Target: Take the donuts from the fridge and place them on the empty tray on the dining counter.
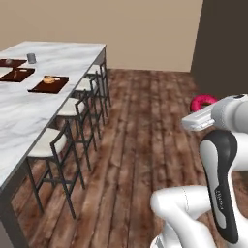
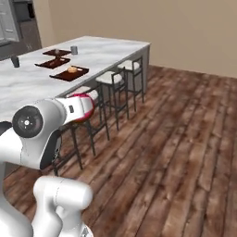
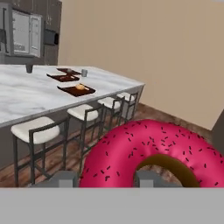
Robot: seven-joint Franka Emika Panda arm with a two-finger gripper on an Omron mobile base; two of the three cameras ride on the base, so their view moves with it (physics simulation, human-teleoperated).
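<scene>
My gripper (image 3: 105, 177) is shut on the pink-iced donut (image 3: 153, 146), which has dark sprinkles and fills the lower right of the hand view. The same donut (image 1: 203, 101) (image 2: 86, 104) hangs over the wood floor, off the stool side of the dining counter (image 1: 29, 111) (image 2: 32, 81). An orange-tan donut (image 1: 49, 80) (image 2: 72, 70) (image 3: 80, 87) lies on the nearest dark reddish-brown tray (image 1: 57, 86) (image 2: 78, 74) (image 3: 87, 91). The grey fridge (image 3: 24, 33) stands far beyond the counter.
Two more dark trays (image 1: 17, 74) (image 1: 9, 62) and a grey cup (image 1: 31, 58) sit farther along the counter. A row of dark-framed stools (image 1: 53, 145) (image 2: 111, 81) lines its near side. Open wood floor (image 1: 145, 145) lies between me and the counter.
</scene>
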